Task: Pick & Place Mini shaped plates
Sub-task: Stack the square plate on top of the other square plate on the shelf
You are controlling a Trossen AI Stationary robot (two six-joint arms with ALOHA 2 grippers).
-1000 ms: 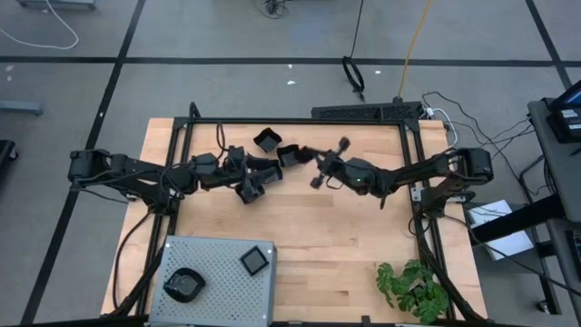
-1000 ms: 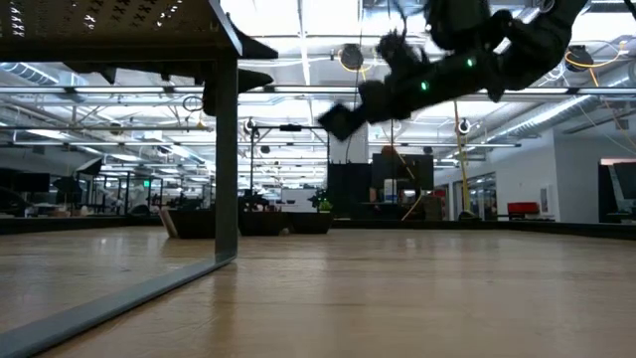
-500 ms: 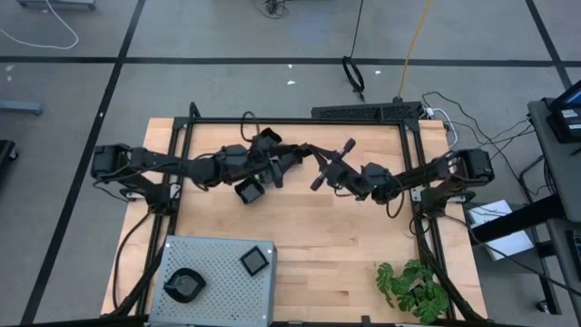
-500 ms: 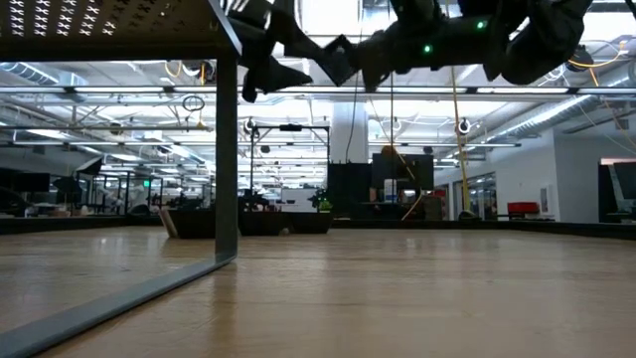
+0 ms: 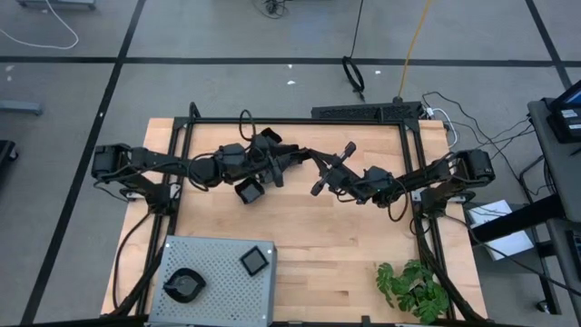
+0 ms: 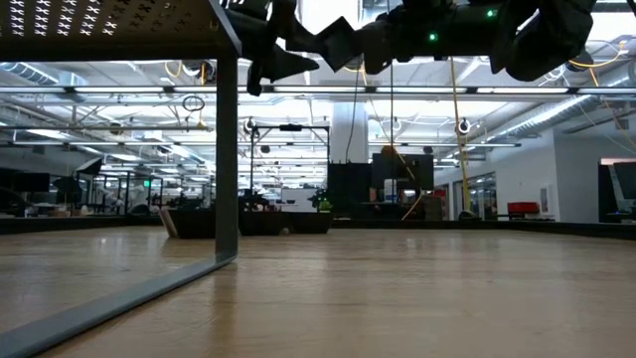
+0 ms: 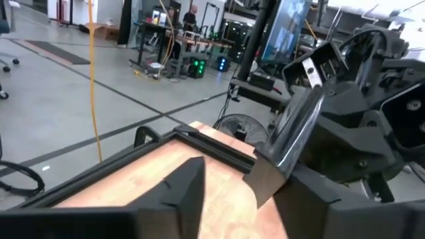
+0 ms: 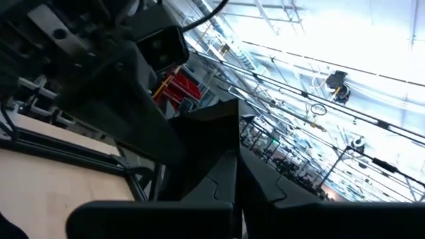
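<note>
Meeting over the rear middle of the wooden table (image 5: 345, 236), the two arms are seen nose to nose in the high view, and in the low view both are held well above the tabletop. The left gripper (image 5: 280, 162) is reached in from the left side, and the right gripper (image 5: 313, 162) from the right. In the left wrist view the left fingers (image 7: 180, 189) are shown standing apart, with bare wood visible in the gap between them. Just beside one of those fingers, a glossy black held plate (image 7: 299, 129) is tilted on edge; it appears to be pinched by its rim in the right gripper, whose fingers are pressed tight together in the right wrist view. Whether the plate is already touched by the left fingers cannot be told.

Three further mini plates are left on the table near the left arm: a square plate (image 5: 248, 191) just in front of the left gripper, a rear plate (image 5: 268, 139) close to the back frame rail, and one mostly hidden under the left gripper. At the front left corner a grey perforated tray (image 5: 213, 259) is set, and two more dishes are laid in it, a square dish (image 5: 256, 261) near its right rim and a round dish (image 5: 184, 284) towards its left. A green plant (image 5: 413, 286) is placed at the front right corner
</note>
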